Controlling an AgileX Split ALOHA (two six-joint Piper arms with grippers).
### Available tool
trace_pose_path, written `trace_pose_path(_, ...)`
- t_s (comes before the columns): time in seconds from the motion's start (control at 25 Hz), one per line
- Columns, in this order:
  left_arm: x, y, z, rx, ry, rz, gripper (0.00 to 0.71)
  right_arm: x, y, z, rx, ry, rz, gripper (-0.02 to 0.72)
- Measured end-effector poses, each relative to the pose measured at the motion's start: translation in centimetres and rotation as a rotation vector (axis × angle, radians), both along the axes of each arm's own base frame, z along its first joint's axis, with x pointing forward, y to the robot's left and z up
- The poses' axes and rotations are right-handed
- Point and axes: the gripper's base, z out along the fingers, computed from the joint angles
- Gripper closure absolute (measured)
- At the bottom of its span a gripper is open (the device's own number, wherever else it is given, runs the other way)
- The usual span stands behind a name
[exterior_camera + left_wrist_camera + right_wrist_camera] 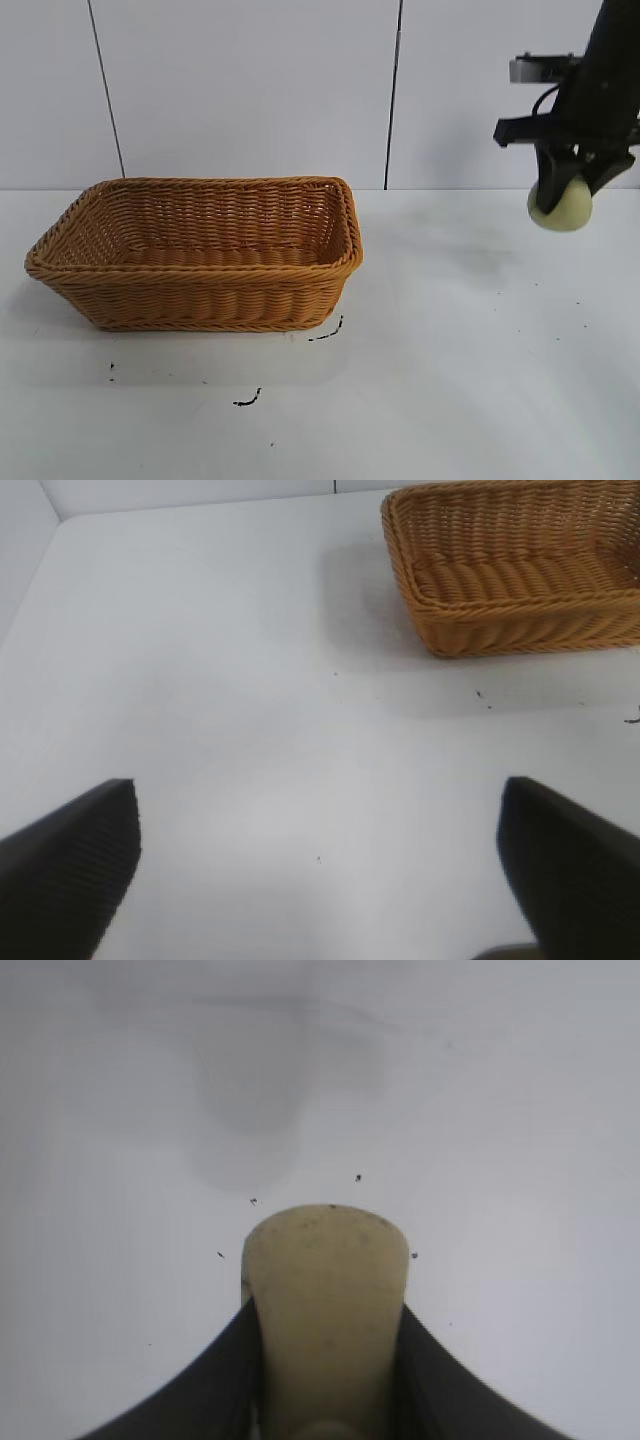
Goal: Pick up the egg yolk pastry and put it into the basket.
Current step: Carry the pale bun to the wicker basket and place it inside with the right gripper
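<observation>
Right gripper (566, 192) clamped the egg yolk pastry (561, 210) above the table's (470, 340) right edge. Basket (200, 255) sat left of centre. Left gripper (320, 870) was spread wide over bare table.

Right arm (610, 60) cut off above

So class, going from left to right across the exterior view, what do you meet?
Basket → black marks on the table → right gripper holding the pastry up in the air.
</observation>
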Motion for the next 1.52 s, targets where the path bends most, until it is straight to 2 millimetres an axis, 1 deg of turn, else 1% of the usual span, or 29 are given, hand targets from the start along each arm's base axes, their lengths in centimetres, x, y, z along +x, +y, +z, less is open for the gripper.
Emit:
trace_pose_path(0.08,0.0,0.0,0.0,0.0,0.0,0.0,0.014,0.1,0.6,0.8,0.001,-0.018,0.013,0.492)
trace_pose_path(0.16,0.0,0.0,0.0,0.0,0.0,0.0,0.014,0.3,1.7,1.6,0.004,-0.048,0.036,0.492)
trace_pose_path(0.24,0.0,0.0,0.0,0.0,0.0,0.0,0.014,0.3,3.0,2.4,0.008,-0.075,0.064,0.492)
trace_pose_path(0.36,0.0,0.0,0.0,0.0,0.0,0.0,0.014,0.2,5.5,3.5,0.013,-0.113,0.121,0.492)
trace_pose_path(0.56,0.0,0.0,0.0,0.0,0.0,0.0,0.014,-0.7,10.6,4.6,0.032,-0.17,0.233,0.492)
trace_pose_path(0.68,0.0,0.0,0.0,0.0,0.0,0.0,0.014,-1.6,13.8,4.8,0.049,-0.199,0.297,0.492)
trace_pose_path(0.8,0.0,0.0,0.0,0.0,0.0,0.0,0.014,-2.5,16.9,4.4,0.065,-0.217,0.361,0.492)
trace_pose_path(1.04,0.0,0.0,0.0,0.0,0.0,0.0,0.014,-4.1,23.4,1.9,0.095,-0.241,0.49,0.492)
trace_pose_path(1.2,0.0,0.0,0.0,0.0,0.0,0.0,0.014,-4.5,26.8,-0.8,0.116,-0.262,0.546,0.492)
trace_pose_path(1.32,0.0,0.0,0.0,0.0,0.0,0.0,0.014,-3.9,28.4,-3.9,0.131,-0.264,0.547,0.492)
trace_pose_path(1.52,0.0,0.0,0.0,0.0,0.0,0.0,0.014,-2.6,29.4,-9.3,0.147,-0.251,0.513,0.492)
